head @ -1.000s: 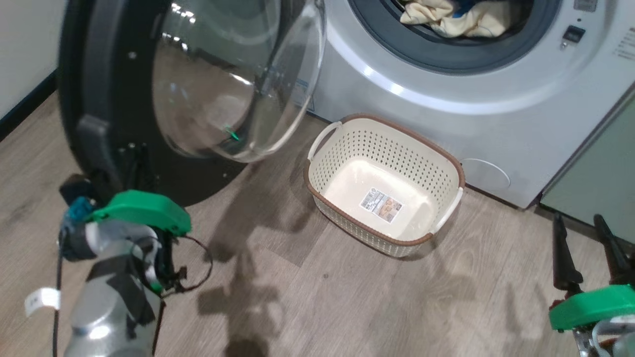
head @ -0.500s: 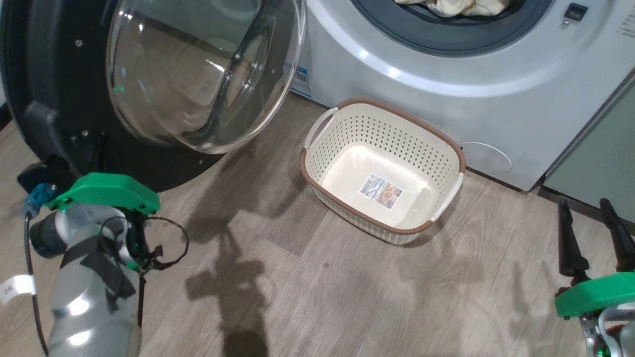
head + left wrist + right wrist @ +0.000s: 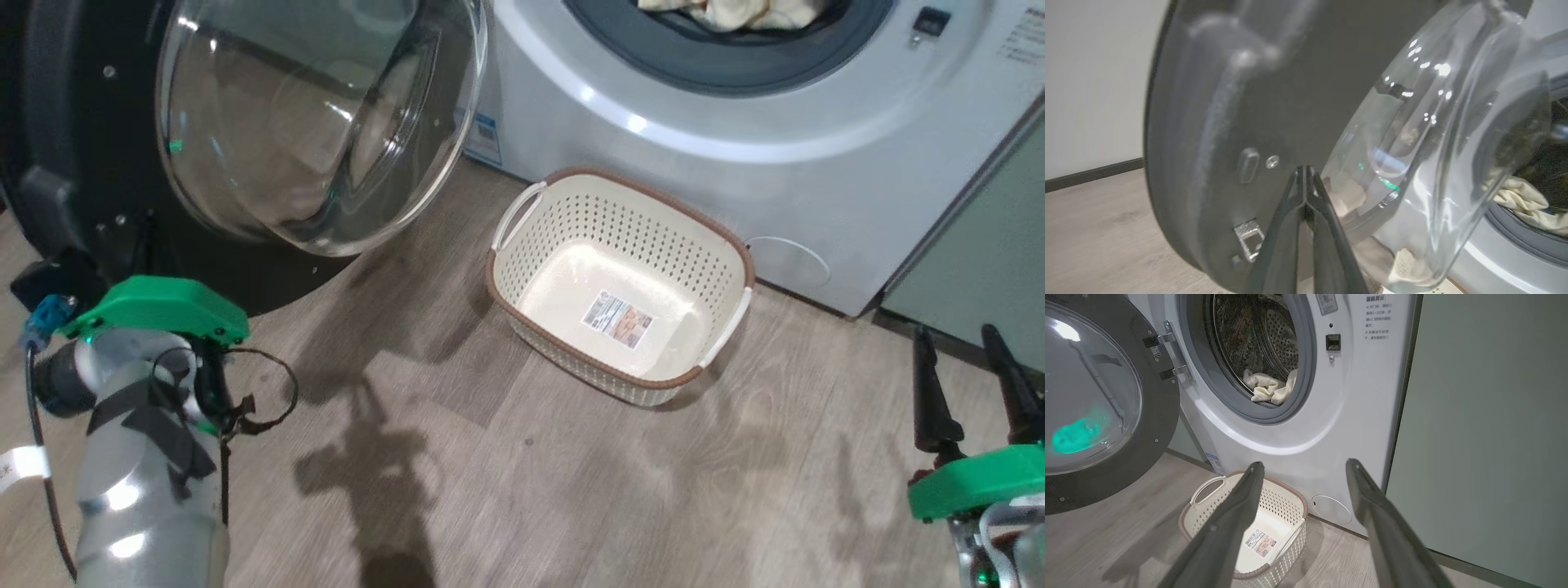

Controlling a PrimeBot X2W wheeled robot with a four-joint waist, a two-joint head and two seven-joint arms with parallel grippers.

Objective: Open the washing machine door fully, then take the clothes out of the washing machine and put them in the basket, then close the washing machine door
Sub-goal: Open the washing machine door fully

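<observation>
The washing machine door [image 3: 73, 163] stands swung out to the left, its glass bowl [image 3: 318, 122] facing the room. In the left wrist view my left gripper [image 3: 1305, 170] is shut and empty, its tip right at the door's black inner face [image 3: 1229, 102] beside the bowl. Pale-yellow clothes [image 3: 735, 12] lie in the drum of the washing machine [image 3: 735, 163], also seen as the clothes [image 3: 1269, 386] in the right wrist view. The cream basket [image 3: 571, 237] sits empty on the floor before the machine. My right gripper [image 3: 953, 333] hangs open at the lower right, and its view looks over the basket [image 3: 1290, 498].
A sage-green cabinet [image 3: 1486, 437] stands just right of the machine. My left forearm [image 3: 147, 425] with its green mount is low on the left by the door's bottom edge. Wood floor [image 3: 522, 490] stretches between both arms and the basket.
The door has swung further out to the left, and my left arm has moved left with it. The head camera has shifted a little. My right gripper has stayed open and still.
</observation>
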